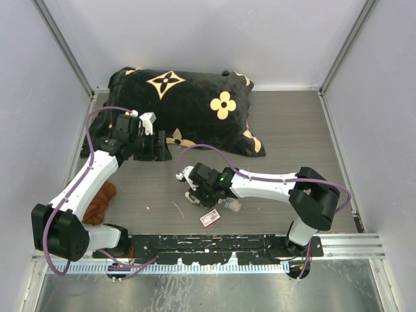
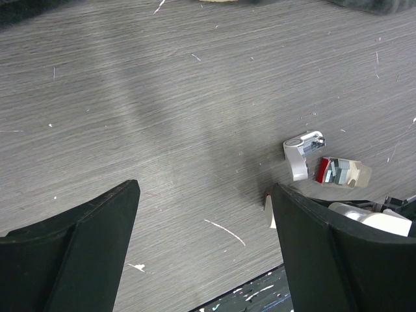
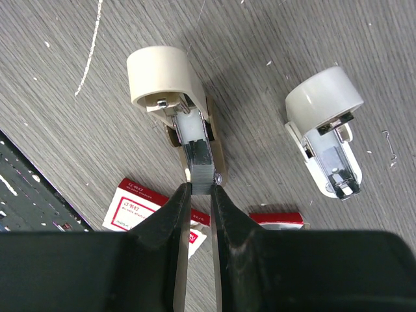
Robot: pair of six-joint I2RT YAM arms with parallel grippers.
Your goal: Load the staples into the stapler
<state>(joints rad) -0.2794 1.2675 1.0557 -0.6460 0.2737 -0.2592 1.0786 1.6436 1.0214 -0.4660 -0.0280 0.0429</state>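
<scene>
My right wrist view shows the right gripper [image 3: 201, 192] closed on the staples [image 3: 203, 170] — a dark grey strip pinched between the fingertips, with its near end hidden between them. The strip lies in the open channel of the stapler [image 3: 170, 91], a cream one lying on the bench [image 3: 273, 39]. I cannot tell whether the strip is fully seated. To the right of the stapler, and apart from it, lies a whiter stapler piece [image 3: 323, 127] with bare metal showing. The red-and-white box [image 3: 138, 209] lies on the near side of the stapler, partly covered by my gripper's fingers. A red scrap [image 3: 276, 218] is cut off the same way — I cannot say what it is.

The left gripper [image 2: 205, 195] is wide open and holds nothing. It hovers over bare bench by the near left edge of the black pillow [image 1: 195, 110]. From overhead, the right arm covers the stapler almost entirely. A rust-coloured cloth [image 1: 101, 203] lies at the left, partly under the left arm.
</scene>
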